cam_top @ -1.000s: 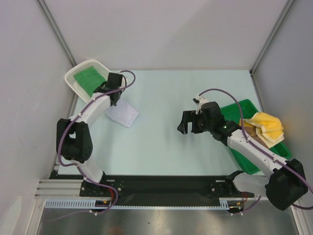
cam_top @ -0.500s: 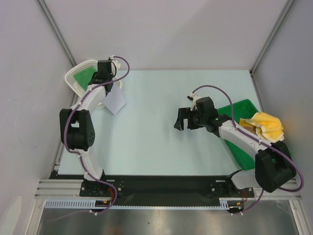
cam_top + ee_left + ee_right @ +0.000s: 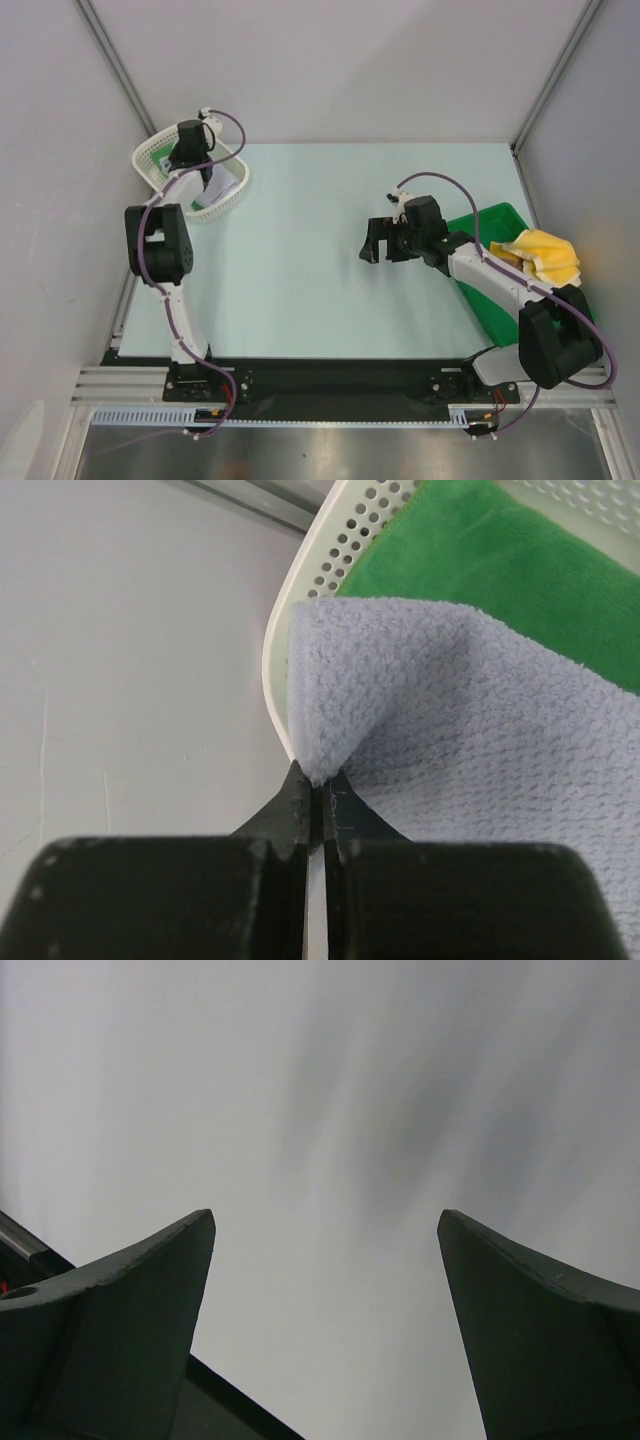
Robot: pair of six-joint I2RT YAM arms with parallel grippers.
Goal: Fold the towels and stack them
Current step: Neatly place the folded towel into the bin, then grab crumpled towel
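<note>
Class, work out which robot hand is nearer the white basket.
Left. The left hand is at the basket, pinching a pale towel; the right hand hangs open mid-table, far off beside the green tray.

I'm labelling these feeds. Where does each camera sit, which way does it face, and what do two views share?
Top external: above and behind the arms, looking down on the table; both arms show, left gripper over the white mesh basket, right gripper open.
Left wrist: looks along its shut fingers at the pinched white towel and green towel.
Right wrist: looks between its open fingers at a plain pale surface.
Shared: top and left wrist both show basket and both towels.
</note>
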